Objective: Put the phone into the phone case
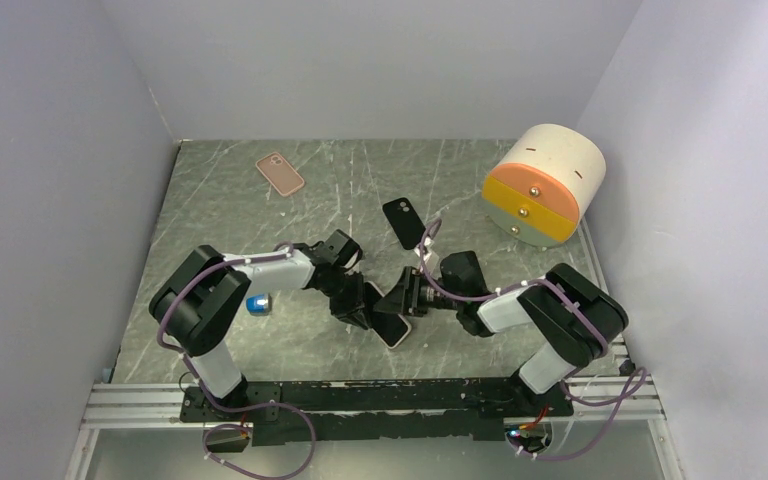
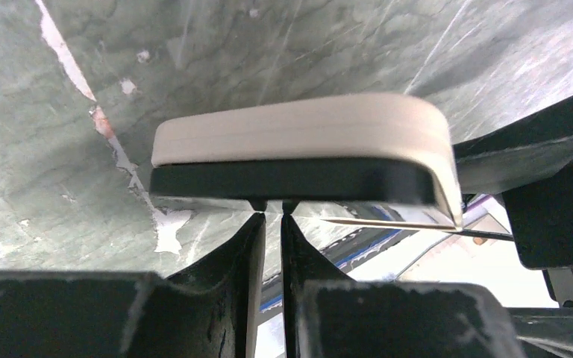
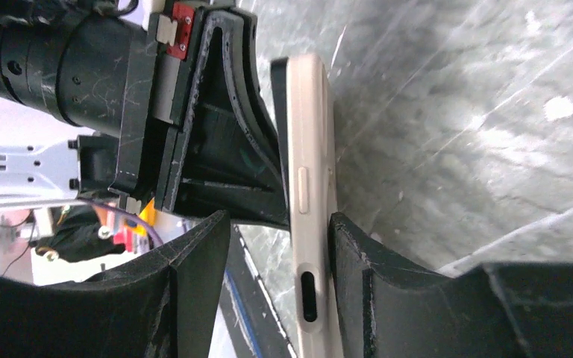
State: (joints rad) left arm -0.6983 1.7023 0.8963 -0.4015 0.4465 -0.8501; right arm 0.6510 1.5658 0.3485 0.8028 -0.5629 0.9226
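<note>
1. We find the phone (image 2: 283, 180) over the middle of the surface (image 1: 220, 200), between the two arms. It is roughly flat, screen up, and its black body rests against the inside of the cream case (image 2: 298, 127).
2. At one corner the case lip wraps over the phone, while at the other the black edge shows bare. We judge it only partly seated.
3. The left hand (image 2: 272, 210) has its fingers drawn almost together with nothing between them. The tips touch the phone's face, which we read as a blunt pusher to press it home.
4. The right hand (image 3: 280, 220) stands astride the case with its fingers apart. One finger lies on the cream back, likely bracing against that push. The other stands clear of the screen side, with a left-hand finger in the gap. We cannot tell whether it truly clamps.
5. A pink case (image 1: 280, 173) and a dark slab (image 1: 403, 222) lie flat, well apart from the work.
6. We think the bare corner needs pressure next, and a slip there could pop the phone out.
</note>
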